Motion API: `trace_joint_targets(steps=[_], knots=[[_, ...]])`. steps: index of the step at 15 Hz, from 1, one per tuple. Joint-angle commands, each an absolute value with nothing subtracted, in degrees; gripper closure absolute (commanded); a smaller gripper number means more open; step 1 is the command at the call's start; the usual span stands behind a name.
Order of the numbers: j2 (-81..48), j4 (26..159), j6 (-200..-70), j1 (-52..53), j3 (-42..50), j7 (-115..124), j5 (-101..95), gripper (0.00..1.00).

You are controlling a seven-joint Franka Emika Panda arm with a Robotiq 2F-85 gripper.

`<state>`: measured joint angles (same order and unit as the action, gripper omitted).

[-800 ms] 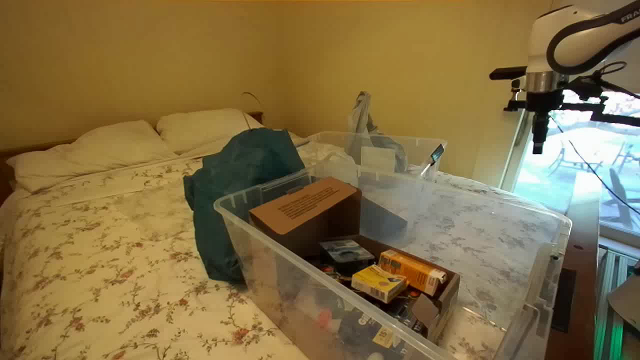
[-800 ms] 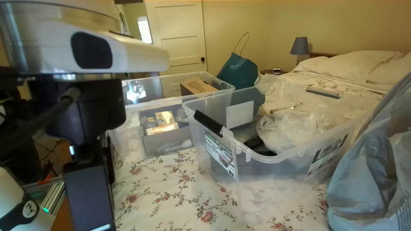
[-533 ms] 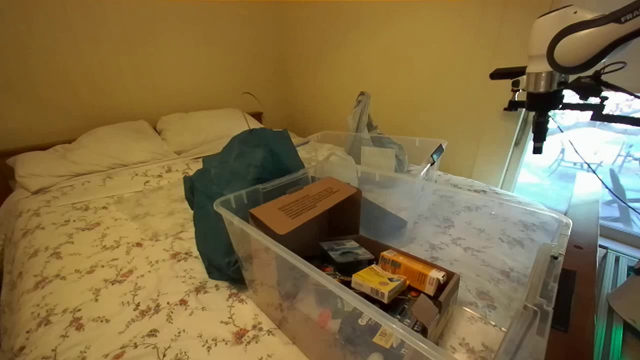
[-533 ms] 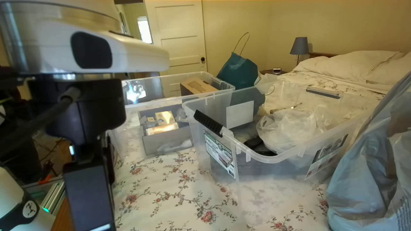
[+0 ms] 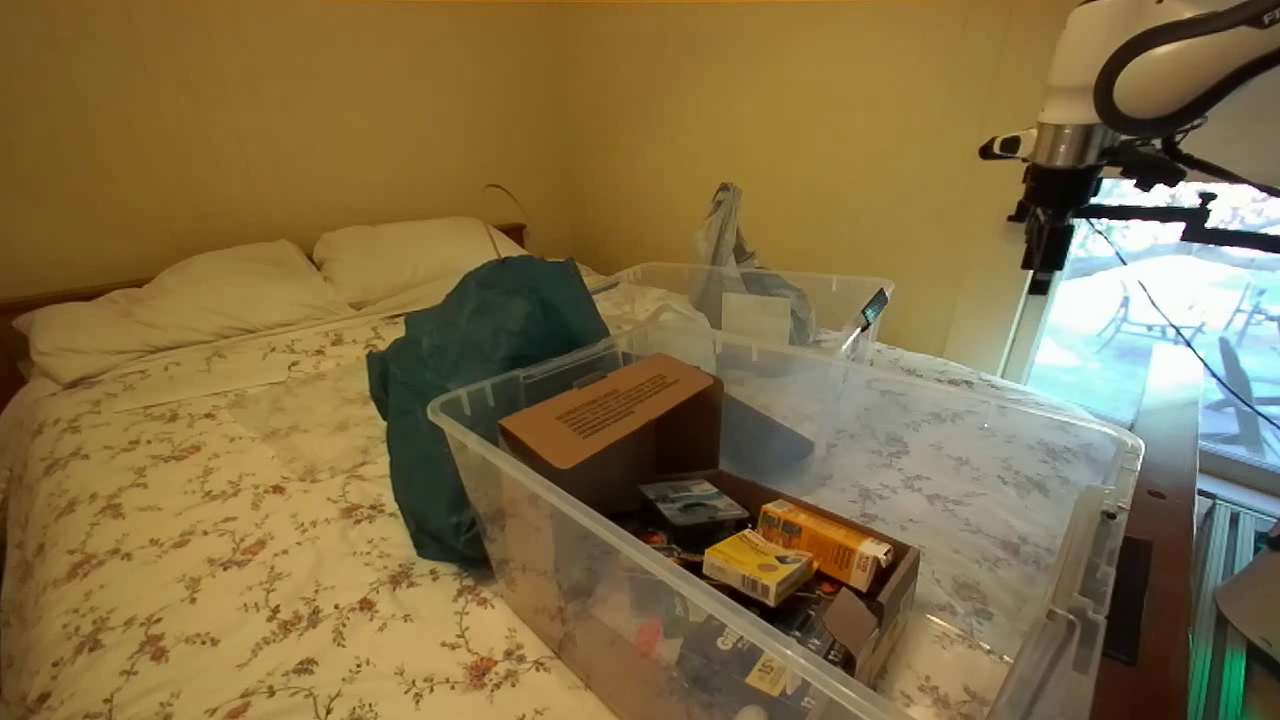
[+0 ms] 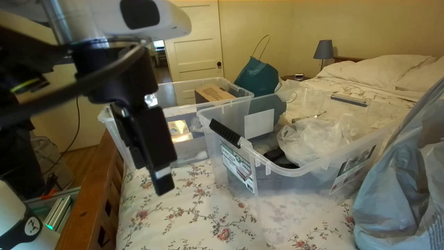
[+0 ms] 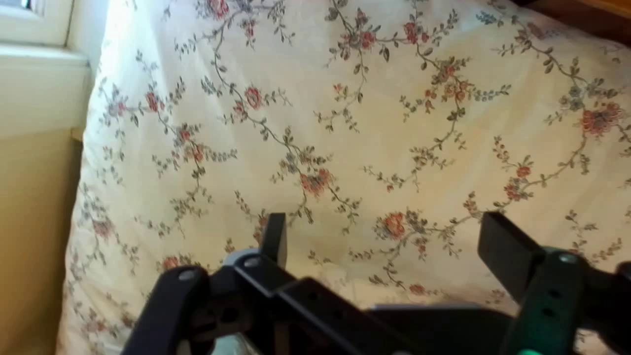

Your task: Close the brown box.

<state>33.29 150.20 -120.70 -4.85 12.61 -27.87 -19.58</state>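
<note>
Currently seeing the gripper point(image 7: 384, 234) gaping wide in the wrist view, with its fingers point(image 7: 272, 237) well apart and the quilt point(image 7: 315, 123) showing through the gap. Catching white trim point(image 7: 42, 69) at the left edge and wood point(image 7: 581, 17) at a top corner.

Further out, finding the gripper hanging from the arm point(image 5: 1165, 85) in both exterior views. In an exterior view, seeing it high up beside the bright window point(image 5: 1165, 345), well apart from the box point(image 5: 892, 622). In an exterior view, seeing it close, tilted and covering part of the box, with a lamp point(image 6: 323, 49) and a door point(image 6: 194, 45) far behind.

Locating the box inside a clear tub point(image 5: 600, 530), with the lid point(image 5: 612, 408) standing raised at an end. Looking right into the box in an exterior view: making out a yellow carton point(image 5: 758, 568), an orange carton point(image 5: 825, 545) just beside it and a dark pack point(image 5: 693, 502) nearer the lid. In an exterior view, meeting the yellow carton point(image 6: 179, 127) washed by glare.

Next to the clear tub, spotting a second tub point(image 6: 296, 172), holding a clear bag point(image 6: 314, 139) and dark things point(image 6: 275, 153) too hidden to name. Noticing a grey bag point(image 6: 388, 208) beside it. In both exterior views, seeing a teal bag point(image 5: 480, 350) just beside the clear tub, and pillows point(image 5: 240, 290) beyond.
</note>
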Motion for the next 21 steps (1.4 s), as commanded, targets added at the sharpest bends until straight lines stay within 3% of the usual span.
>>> trace_joint_targets(steps=[1, 6, 12, 18, 21], knots=[[41.95, 154.99, -120.91, 0.88, 9.74, -31.17, -15.31, 0.00], [45.94, 156.33, -121.88, 12.67, 1.61, -30.18, -11.27, 0.00], [38.65, 155.44, -129.62, 25.30, -7.35, -31.44, -11.55, 0.00], [38.70, 155.29, -128.53, 25.40, -7.74, -30.18, -11.37, 0.00], [36.06, 154.81, -141.95, 26.49, -8.80, -30.76, -13.11, 0.00]])
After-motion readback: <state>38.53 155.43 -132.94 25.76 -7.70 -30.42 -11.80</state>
